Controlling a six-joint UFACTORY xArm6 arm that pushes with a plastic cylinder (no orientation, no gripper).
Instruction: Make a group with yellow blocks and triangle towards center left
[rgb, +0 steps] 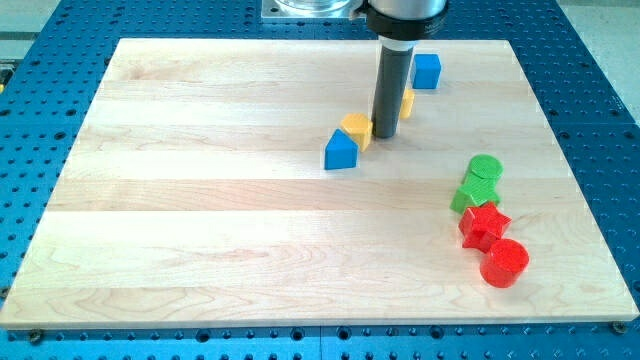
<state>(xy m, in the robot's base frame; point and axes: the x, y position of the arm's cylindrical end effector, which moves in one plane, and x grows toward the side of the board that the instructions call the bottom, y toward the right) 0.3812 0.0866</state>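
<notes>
No claw is fitted, so no state can be told. Nearest, the blue triangle (341, 151) touches a yellow block (355, 129); my tip (385, 136) is set just right; another yellow block (406, 102) is half hidden beyond.

No readable text, labels, brand names, numbers or signs appear anywhere in this view. The wooden board (200, 250), the coloured blocks and the dark rod all have plain, unmarked surfaces.
</notes>
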